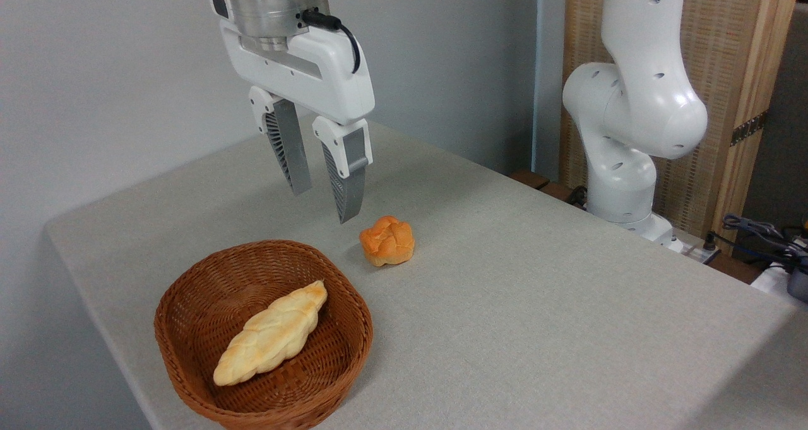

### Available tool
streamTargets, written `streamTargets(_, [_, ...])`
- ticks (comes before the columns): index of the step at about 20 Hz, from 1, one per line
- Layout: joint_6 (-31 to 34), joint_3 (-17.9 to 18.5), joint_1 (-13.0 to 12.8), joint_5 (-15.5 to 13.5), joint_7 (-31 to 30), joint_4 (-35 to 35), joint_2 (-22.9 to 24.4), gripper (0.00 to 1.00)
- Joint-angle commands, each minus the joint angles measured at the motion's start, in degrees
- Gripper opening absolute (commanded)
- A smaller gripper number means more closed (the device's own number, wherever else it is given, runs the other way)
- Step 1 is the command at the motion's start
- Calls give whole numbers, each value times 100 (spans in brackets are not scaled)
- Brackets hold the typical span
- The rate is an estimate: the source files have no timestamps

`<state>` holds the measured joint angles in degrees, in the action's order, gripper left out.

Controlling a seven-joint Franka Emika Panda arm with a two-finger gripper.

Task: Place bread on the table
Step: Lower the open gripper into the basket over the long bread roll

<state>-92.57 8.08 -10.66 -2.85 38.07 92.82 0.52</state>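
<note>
The bread [273, 333], a long braided pale-yellow loaf with pointed ends, lies slantwise inside the brown wicker basket [183, 304] at the front left of the table [536, 304]. My gripper [323, 204] hangs in the air above and behind the basket, well clear of the loaf. It is open, with nothing between its two ribbed fingers [346, 184].
A small round orange knotted bun [387, 240] sits on the tabletop just right of the gripper's fingertips and behind the basket. The arm's white base [625, 165] stands at the table's far right edge, with cables [757, 228] beside it. A grey wall runs behind.
</note>
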Motion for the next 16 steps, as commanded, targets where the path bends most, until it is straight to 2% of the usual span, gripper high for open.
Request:
streamTargets(1, [-41,53,-32,109,95,35,62,100])
streamTargets(4, [-173,62,-24,118,87,35,54,100])
streamTargets(9, [-656,360,-24,171,95,157,62,100])
streamTargets(16, [-2272,361,-67,101,43,1071,10,100])
